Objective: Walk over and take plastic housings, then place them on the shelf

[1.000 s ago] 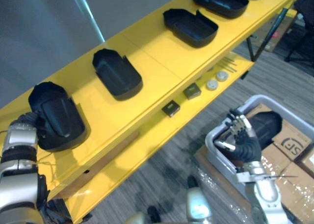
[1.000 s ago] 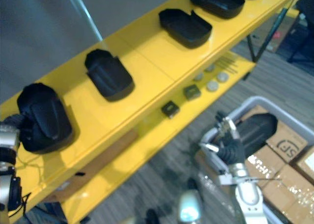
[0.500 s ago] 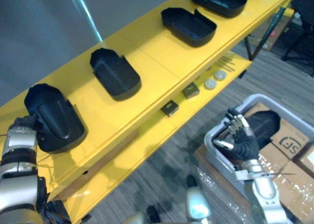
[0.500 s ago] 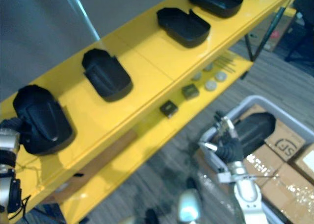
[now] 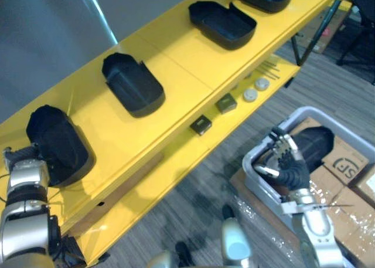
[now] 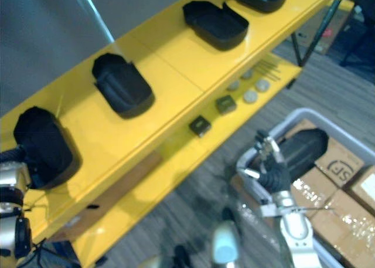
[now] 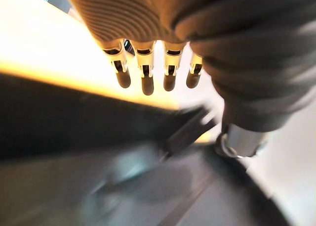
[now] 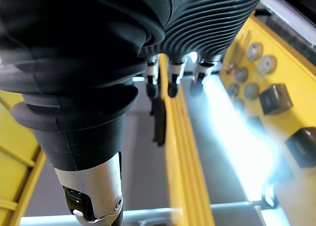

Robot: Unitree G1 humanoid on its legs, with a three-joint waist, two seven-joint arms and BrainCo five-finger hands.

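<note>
Where our left hand [image 7: 146,73] hovers with fingers straight, holding nothing, the leftmost plastic housing [image 5: 55,143] sits just beside it on the yellow shelf [image 5: 176,63]. A second housing [image 5: 133,85] and a third housing [image 5: 222,24] follow. Our right hand [image 5: 285,167] hangs loosely open and empty over the grey bin [image 5: 252,168], where another housing [image 5: 313,148] lies.

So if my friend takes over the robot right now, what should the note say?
Left hand: open, fingers straight, by the nearest housing at the near end of the top shelf. I can't tell whether it touches.
Right hand: open and empty, over the grey bin.
Done: the nearest housing and other housings lie in a row on the top shelf.
Left: the last housing lies in the grey bin and needs shelving.
</note>
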